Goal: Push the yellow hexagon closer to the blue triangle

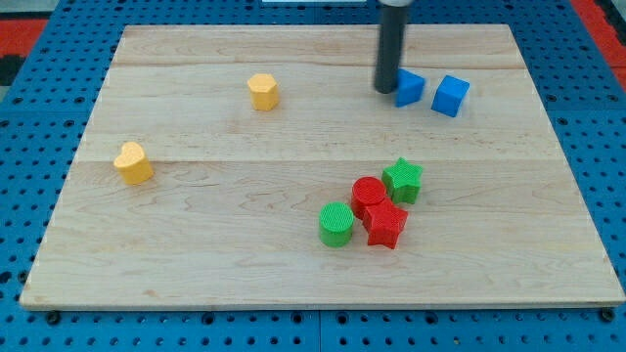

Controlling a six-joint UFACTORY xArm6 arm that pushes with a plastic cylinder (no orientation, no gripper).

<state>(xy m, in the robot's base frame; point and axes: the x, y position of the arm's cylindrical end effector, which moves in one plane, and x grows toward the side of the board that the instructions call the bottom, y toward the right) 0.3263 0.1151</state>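
Observation:
The yellow hexagon (pixel 263 92) sits on the wooden board at the upper left of centre. The blue triangle (pixel 410 87) lies at the upper right of centre, with a blue cube (pixel 451 95) just to its right. My tip (pixel 385 90) rests on the board right against the blue triangle's left side, far to the right of the yellow hexagon. The rod rises straight up out of the view's top.
A yellow heart-like block (pixel 133 162) lies near the board's left edge. A cluster sits at lower centre right: green star (pixel 403 180), red cylinder (pixel 369 196), red star (pixel 385 225), green cylinder (pixel 336 224). The wooden board (pixel 196 254) lies on a blue pegboard.

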